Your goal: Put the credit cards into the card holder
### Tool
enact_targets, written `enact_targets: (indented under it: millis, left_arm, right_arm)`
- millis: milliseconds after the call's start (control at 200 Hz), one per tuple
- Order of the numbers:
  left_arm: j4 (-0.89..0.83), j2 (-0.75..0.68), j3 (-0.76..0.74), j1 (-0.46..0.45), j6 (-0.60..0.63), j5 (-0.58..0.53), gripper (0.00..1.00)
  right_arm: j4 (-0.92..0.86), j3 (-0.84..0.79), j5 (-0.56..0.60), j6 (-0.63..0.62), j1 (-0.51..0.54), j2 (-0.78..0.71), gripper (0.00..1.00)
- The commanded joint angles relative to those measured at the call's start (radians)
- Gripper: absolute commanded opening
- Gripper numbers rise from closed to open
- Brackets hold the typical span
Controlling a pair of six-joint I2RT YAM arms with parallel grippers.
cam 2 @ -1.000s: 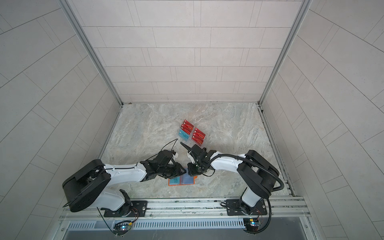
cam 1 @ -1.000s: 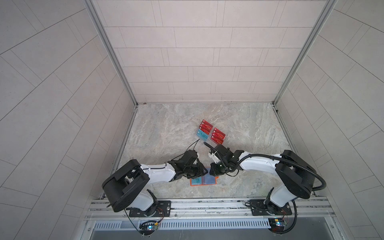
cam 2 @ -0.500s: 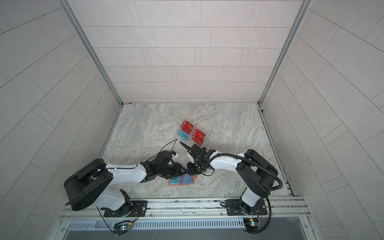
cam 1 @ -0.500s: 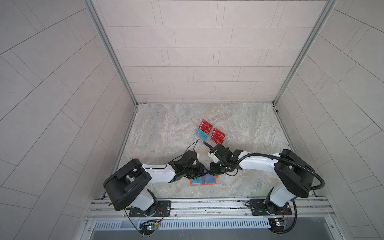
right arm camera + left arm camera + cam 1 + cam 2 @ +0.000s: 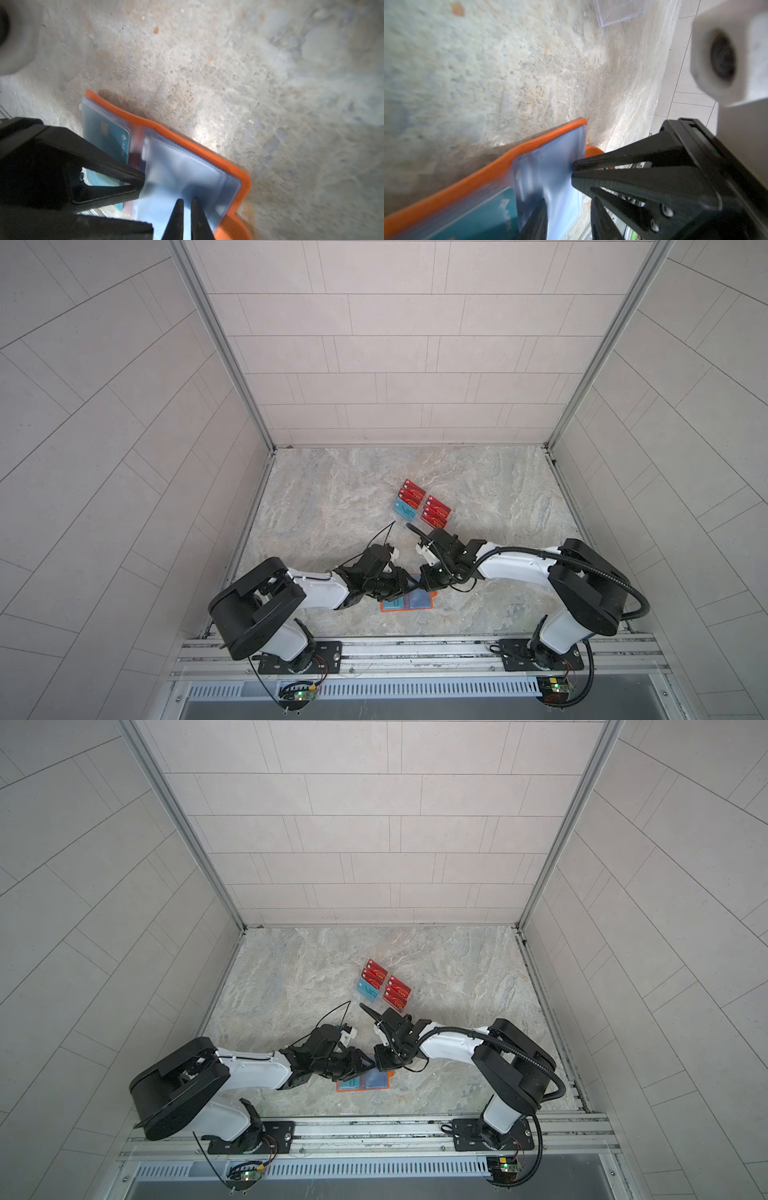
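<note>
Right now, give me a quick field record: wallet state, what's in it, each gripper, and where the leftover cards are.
card holder: open flat near the front edge, clear sleeves up
inside: one teal card sleeved
left gripper: at a clear sleeve; grip unclear
right gripper: nearly shut on that sleeve's edge
loose cards: red cards and blue card, grouped farther back
table: marbled stone

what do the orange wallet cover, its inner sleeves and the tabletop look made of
Wallet cover: probably faux leather or soft plastic; matte orange, rounded edge.
Sleeves: clear flexible plastic, likely vinyl; glossy, stitched border, a teal card shows through one.
Tabletop: stone look, veined grey-beige; could be laminate.
</note>
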Motion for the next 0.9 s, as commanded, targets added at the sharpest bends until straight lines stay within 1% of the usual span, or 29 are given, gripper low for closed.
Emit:
enact_targets:
  millis: [0,170,290,380,491,606,891]
  left_arm:
    - [0.028,0.032,-0.017,-0.004,-0.004,-0.002,0.36]
    - [0.112,0.056,-0.041,-0.004,-0.039,-0.007,0.32]
    - [0.138,0.050,-0.058,-0.004,-0.058,-0.020,0.23]
    - [0.131,0.036,-0.064,-0.004,-0.062,-0.034,0.18]
    - [0.118,0.020,-0.062,-0.004,-0.062,-0.042,0.07]
    - [0.104,-0.004,-0.063,-0.003,-0.058,-0.051,0.02]
    - [0.086,-0.059,-0.083,-0.004,-0.033,-0.041,0.00]
  right_arm:
    - [-0.051,-0.018,0.074,0.015,0.002,-0.025,0.12]
    - [-0.020,-0.055,0.094,0.034,-0.011,-0.068,0.12]
    - [-0.002,-0.066,0.089,0.045,-0.013,-0.075,0.12]
    - [-0.002,-0.068,0.088,0.047,-0.012,-0.081,0.12]
    - [0.001,-0.069,0.083,0.047,-0.012,-0.093,0.12]
    - [0.009,-0.075,0.074,0.050,-0.012,-0.110,0.12]
    - [0.029,-0.100,0.065,0.053,-0.013,-0.120,0.12]
